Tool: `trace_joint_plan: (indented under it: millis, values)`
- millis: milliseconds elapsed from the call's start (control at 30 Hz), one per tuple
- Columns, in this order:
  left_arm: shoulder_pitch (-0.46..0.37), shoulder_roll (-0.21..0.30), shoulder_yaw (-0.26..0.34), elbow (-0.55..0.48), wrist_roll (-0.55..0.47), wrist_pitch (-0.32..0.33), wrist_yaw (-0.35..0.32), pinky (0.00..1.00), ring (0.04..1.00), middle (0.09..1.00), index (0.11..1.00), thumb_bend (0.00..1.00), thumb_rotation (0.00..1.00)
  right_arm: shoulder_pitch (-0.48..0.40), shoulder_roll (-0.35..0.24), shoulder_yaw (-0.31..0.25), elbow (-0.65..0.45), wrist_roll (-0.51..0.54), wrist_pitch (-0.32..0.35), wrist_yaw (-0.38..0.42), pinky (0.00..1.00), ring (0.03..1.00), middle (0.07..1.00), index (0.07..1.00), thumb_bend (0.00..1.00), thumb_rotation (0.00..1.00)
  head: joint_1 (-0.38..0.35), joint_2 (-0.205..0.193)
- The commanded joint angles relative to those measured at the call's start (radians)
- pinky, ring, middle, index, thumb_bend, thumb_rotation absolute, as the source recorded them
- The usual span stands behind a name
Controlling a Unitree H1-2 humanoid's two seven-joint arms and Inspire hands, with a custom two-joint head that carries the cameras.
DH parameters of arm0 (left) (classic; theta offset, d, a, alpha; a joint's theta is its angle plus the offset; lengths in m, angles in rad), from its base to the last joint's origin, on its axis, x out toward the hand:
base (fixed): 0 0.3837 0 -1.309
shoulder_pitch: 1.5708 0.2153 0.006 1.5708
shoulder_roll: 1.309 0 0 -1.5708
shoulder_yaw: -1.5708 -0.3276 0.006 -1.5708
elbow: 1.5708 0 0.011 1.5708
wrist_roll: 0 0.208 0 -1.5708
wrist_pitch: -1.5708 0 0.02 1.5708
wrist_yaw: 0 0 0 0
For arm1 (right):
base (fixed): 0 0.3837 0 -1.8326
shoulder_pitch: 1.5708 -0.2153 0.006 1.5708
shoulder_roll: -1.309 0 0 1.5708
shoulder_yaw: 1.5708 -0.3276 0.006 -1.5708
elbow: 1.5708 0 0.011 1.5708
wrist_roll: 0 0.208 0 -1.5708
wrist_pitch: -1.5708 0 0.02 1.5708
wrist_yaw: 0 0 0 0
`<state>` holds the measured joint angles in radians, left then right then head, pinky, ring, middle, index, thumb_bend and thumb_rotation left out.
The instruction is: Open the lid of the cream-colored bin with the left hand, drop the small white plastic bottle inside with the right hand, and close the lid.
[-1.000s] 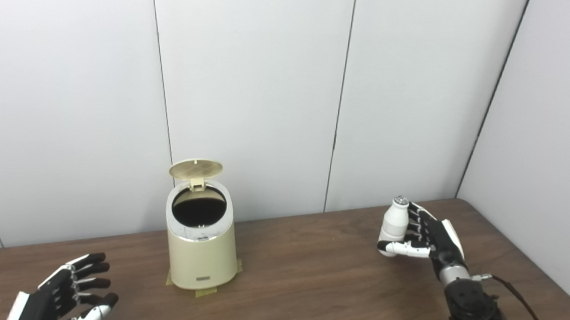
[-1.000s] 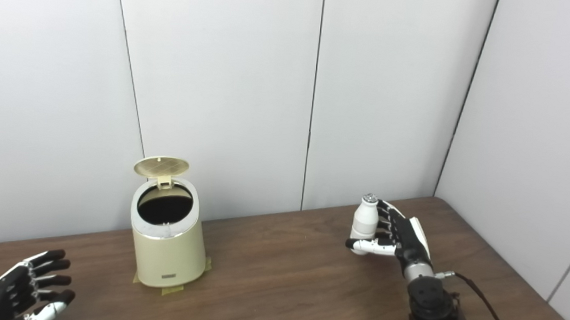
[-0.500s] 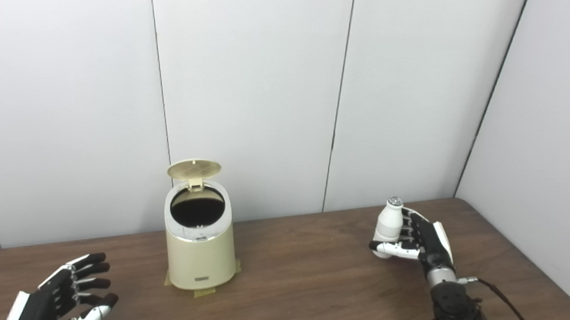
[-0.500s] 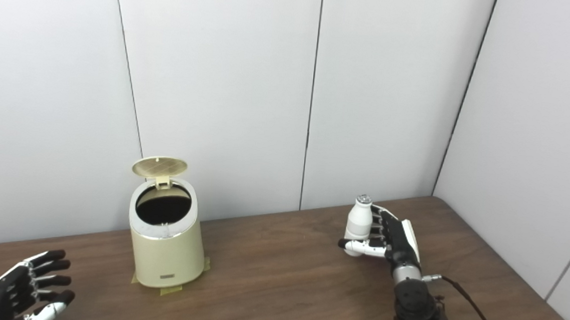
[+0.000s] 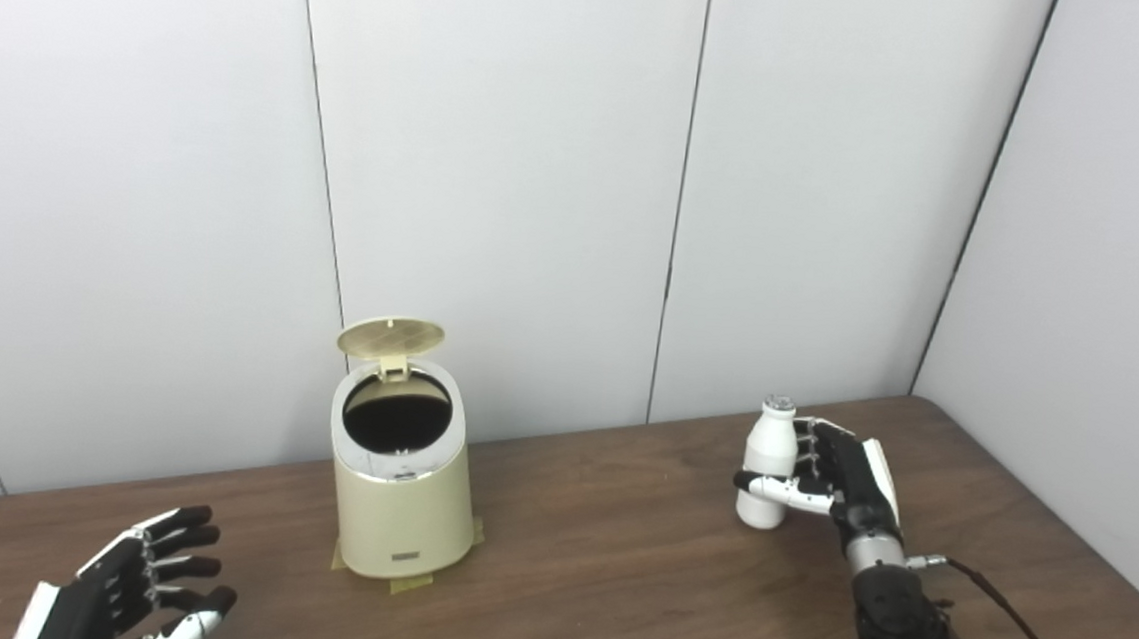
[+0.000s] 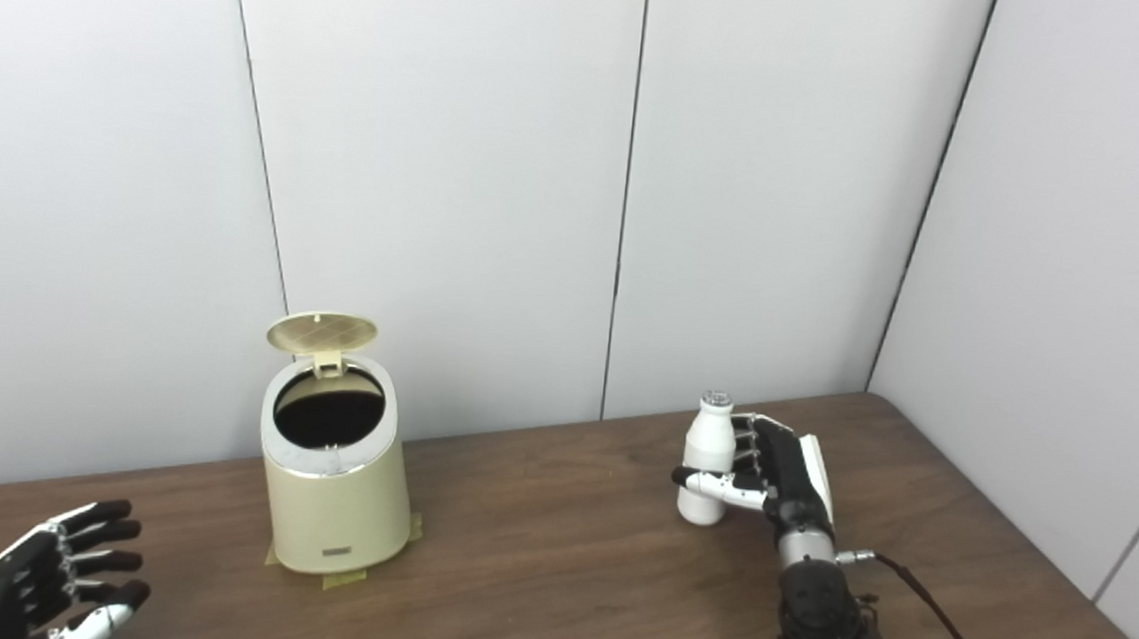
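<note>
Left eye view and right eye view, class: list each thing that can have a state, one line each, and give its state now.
Bin: upright on the table, taped at its base.
Lid: open, tipped back on its hinge.
Bottle: upright, capped, in the right hand's grasp.
Right hand: shut on the bottle.
Left hand: open, holding nothing, apart from the bin.

A dark brown wood-grain surface (image 5: 611, 583) is seen stretching across the lower part of the scene, its far edge set against a wall of pale grey panels (image 5: 499, 174). The panels are divided by thin dark vertical seams (image 5: 675, 217), and a further panel wall (image 5: 1112, 297) is met at the right, where a corner is formed. Patches of yellowish tape (image 5: 411, 583) are seen stuck flat to the surface. A thin dark cable (image 5: 1030, 617) is seen looping above the surface at lower right.
</note>
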<state>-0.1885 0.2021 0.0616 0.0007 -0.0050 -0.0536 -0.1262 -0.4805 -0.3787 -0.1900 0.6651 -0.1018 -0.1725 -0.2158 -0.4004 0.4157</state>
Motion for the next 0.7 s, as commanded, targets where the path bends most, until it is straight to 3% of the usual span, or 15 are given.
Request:
trace_joint_plan:
  millis: [0, 133, 233, 433, 533, 667]
  values:
    - [-0.032, 0.009, -0.001, -0.021, 0.010, -0.026, 0.009, 0.56, 0.675, 0.752, 0.789, 0.53, 0.00, -0.032, -0.019, -0.005, -0.077, -0.008, -0.056, -0.024, 0.35, 0.372, 0.484, 0.564, 0.51, 0.00, 0.003, 0.002]
    - [-0.034, 0.008, -0.004, -0.014, 0.008, -0.031, 0.007, 0.56, 0.673, 0.752, 0.789, 0.53, 0.00, -0.013, 0.001, 0.008, -0.243, -0.055, 0.026, -0.042, 0.34, 0.369, 0.480, 0.565, 0.51, 0.00, 0.009, 0.000]
    - [-0.036, 0.004, -0.006, -0.006, 0.010, -0.029, 0.011, 0.57, 0.679, 0.755, 0.792, 0.54, 0.00, -0.014, 0.005, 0.041, -0.342, -0.096, 0.010, -0.026, 0.34, 0.375, 0.491, 0.557, 0.51, 0.00, 0.018, -0.002]
    - [-0.046, 0.001, -0.014, 0.029, 0.014, -0.060, 0.010, 0.57, 0.677, 0.758, 0.792, 0.53, 0.00, -0.046, 0.035, 0.113, -0.552, -0.100, 0.134, 0.076, 0.35, 0.384, 0.491, 0.551, 0.51, 0.00, 0.043, -0.010]
    - [-0.050, -0.004, -0.018, 0.044, 0.018, -0.068, 0.016, 0.56, 0.665, 0.750, 0.789, 0.54, 0.00, -0.078, 0.050, 0.152, -0.608, -0.145, 0.194, 0.099, 0.33, 0.377, 0.478, 0.555, 0.51, 0.00, 0.064, -0.014]
    - [-0.050, -0.016, -0.023, 0.055, 0.026, -0.069, 0.025, 0.58, 0.665, 0.746, 0.779, 0.57, 0.00, -0.122, 0.069, 0.185, -0.609, -0.168, 0.206, 0.123, 0.33, 0.379, 0.474, 0.557, 0.51, 0.00, 0.105, -0.018]
